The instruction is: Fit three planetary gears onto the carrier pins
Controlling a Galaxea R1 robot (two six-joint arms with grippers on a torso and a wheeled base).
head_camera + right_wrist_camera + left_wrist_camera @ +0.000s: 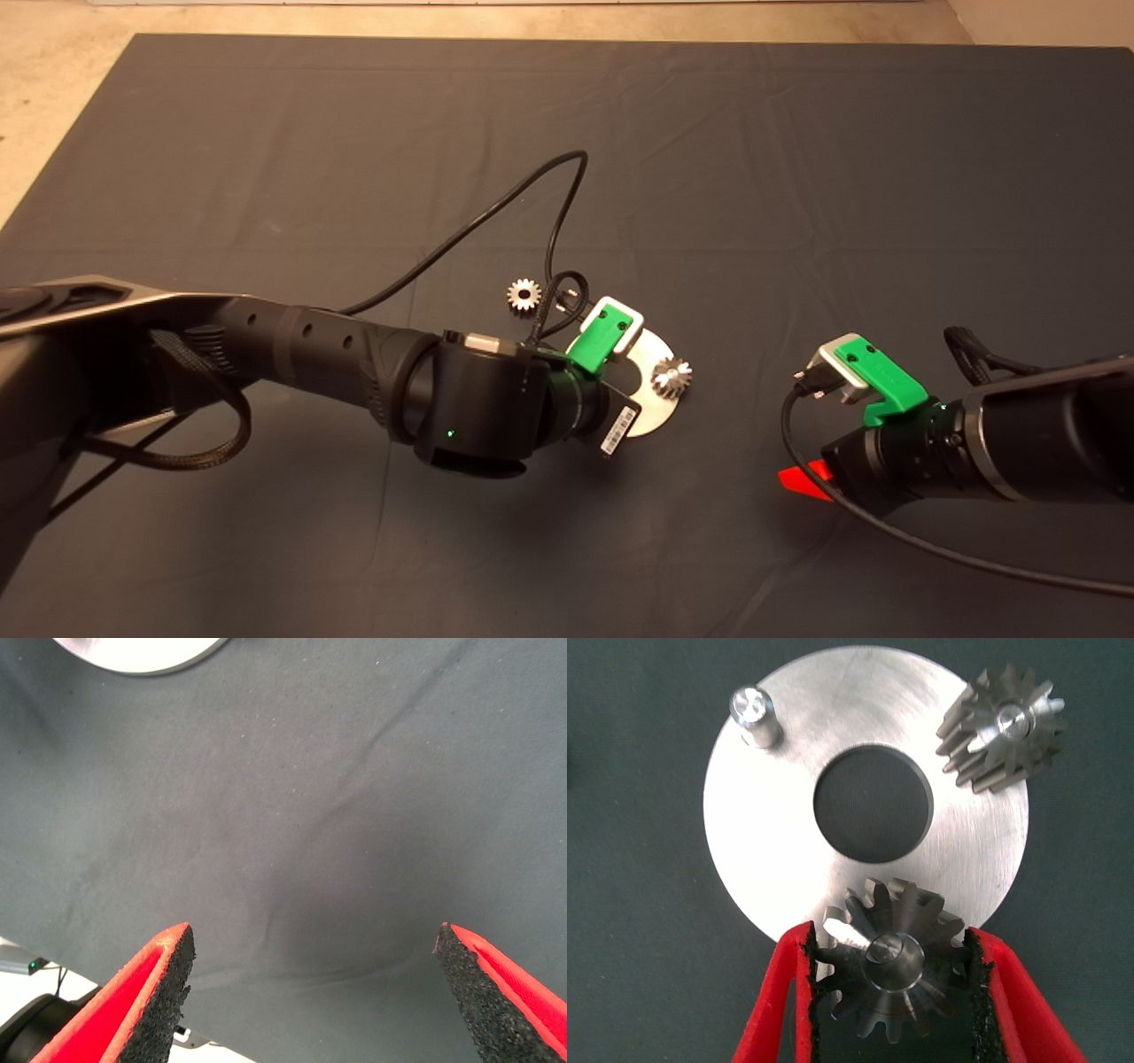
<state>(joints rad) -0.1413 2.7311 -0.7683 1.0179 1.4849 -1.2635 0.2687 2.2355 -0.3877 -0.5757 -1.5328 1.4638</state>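
The silver carrier disc (771,833) lies flat on the dark mat, with a large centre hole. One bare carrier pin (755,716) stands upright on it. One planetary gear (1003,726) sits on a second pin, and also shows in the head view (671,378). My left gripper (890,935) is shut on a second gear (890,974), its pads touching the teeth on both sides; a pin tip shows in the gear's bore. A third gear (524,294) lies loose on the mat beyond the disc. My right gripper (314,939) is open and empty over bare mat, right of the disc.
The left arm's black cable (496,213) loops over the mat behind the loose gear. The left wrist covers most of the disc (654,409) in the head view. The disc's edge (142,656) shows in the right wrist view. Pale floor (53,106) borders the mat at the far left.
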